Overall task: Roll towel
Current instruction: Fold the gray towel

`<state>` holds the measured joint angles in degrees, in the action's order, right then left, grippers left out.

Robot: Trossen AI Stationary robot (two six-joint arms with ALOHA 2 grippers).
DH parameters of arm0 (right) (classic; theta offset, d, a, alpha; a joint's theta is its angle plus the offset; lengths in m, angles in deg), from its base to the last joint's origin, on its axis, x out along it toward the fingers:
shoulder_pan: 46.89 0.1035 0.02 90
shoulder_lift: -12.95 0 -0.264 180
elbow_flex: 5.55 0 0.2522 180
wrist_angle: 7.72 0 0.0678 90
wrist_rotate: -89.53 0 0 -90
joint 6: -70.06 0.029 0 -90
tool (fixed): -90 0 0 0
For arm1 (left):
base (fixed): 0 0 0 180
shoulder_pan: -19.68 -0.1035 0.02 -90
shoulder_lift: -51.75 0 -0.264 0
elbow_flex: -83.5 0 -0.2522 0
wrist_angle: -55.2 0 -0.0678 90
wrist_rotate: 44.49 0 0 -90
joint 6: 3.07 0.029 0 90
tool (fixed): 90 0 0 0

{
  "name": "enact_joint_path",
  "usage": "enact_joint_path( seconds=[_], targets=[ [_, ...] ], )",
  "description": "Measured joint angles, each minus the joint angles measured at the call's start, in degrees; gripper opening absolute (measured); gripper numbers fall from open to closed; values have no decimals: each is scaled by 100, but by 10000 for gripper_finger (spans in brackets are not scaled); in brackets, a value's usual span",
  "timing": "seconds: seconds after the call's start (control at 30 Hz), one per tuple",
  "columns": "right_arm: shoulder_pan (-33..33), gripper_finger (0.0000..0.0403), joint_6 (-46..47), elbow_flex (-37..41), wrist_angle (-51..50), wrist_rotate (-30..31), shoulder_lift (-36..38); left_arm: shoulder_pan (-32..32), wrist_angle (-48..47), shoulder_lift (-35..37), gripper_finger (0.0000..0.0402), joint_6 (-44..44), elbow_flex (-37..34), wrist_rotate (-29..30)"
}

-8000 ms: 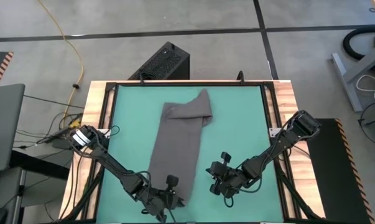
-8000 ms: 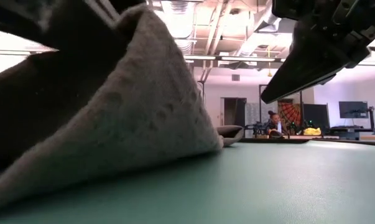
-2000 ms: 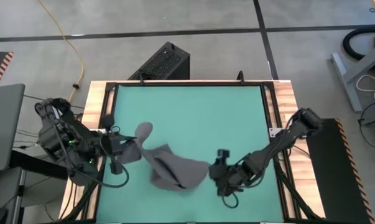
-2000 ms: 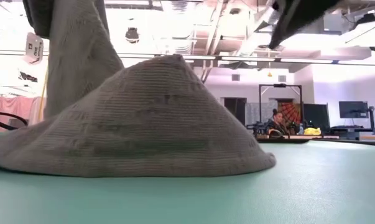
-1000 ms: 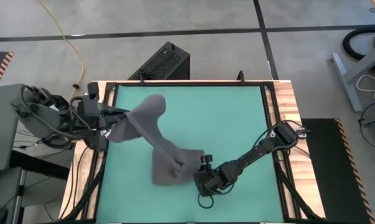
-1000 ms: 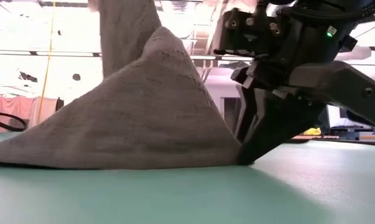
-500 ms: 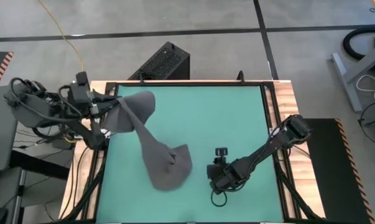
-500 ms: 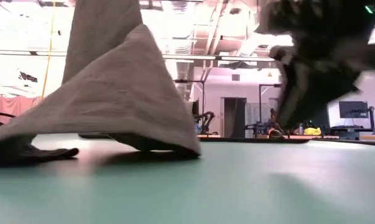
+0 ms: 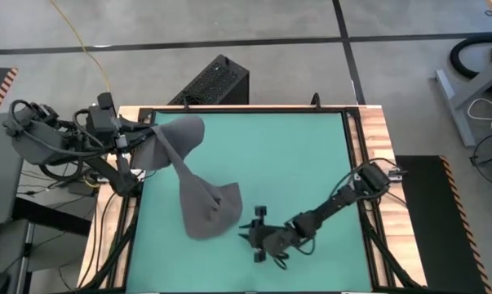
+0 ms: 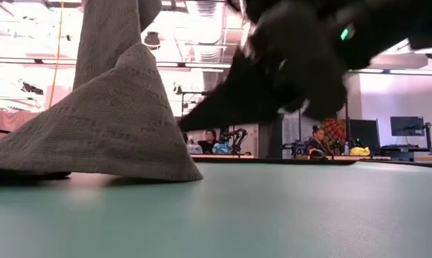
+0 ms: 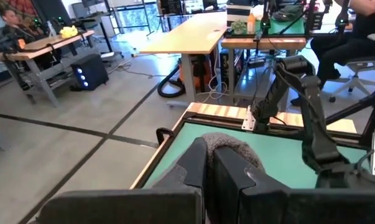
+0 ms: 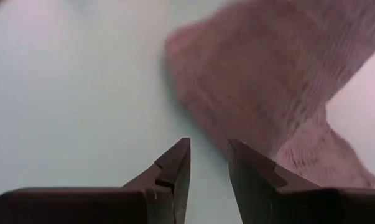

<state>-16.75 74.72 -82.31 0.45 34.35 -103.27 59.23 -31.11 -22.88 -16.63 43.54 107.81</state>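
My left pincer [image 9: 141,140] is squeezing fully closed on one end of the towel [image 9: 198,204], and it is holding this end up in the air, over the far left corner of the table [image 9: 294,155]. From my fingers [image 11: 203,169] the dark grey cloth is hanging down in a twisted band, and then it is spreading into a crumpled heap on the green mat, toward the near middle. In the low view the heap is standing like a tent. My left arm is reaching in from outside the table's left edge, almost level. My right pincer [image 9: 254,234] is hovering low just beside the heap's near corner, with the fingers [image 12: 175,168] partly apart and holding nothing. The right arm is stretching long across the mat.
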Motion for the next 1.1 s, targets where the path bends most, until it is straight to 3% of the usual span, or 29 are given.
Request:
enact_joint_path(
  seconds=[0.17, 0.3, 0.5, 0.63, 0.8, 1.1],
  targets=[
    [-337, 131, 181, 0, 74, -23, -329, 0, 0, 17, 0, 40, 0, 2],
    [-534, 131, 191, -2, 717, -22, -509, 0, 0, 17, 0, 39, 0, -6],
    [-550, 127, 959, -4, 868, 27, -491, 0, 2, 6, 0, 35, 0, -50],
    [-646, 93, 1079, -4, 848, 93, -499, 0, 52, 7, 0, 9, 0, -48],
    [-861, 19, 1121, -4, 838, 14, -501, 0, 376, 4, 0, 149, 0, -47],
    [-1187, 14, 1688, -57, 706, -562, -884, 0, 760, 16, 0, 488, 0, -41]
  ],
)
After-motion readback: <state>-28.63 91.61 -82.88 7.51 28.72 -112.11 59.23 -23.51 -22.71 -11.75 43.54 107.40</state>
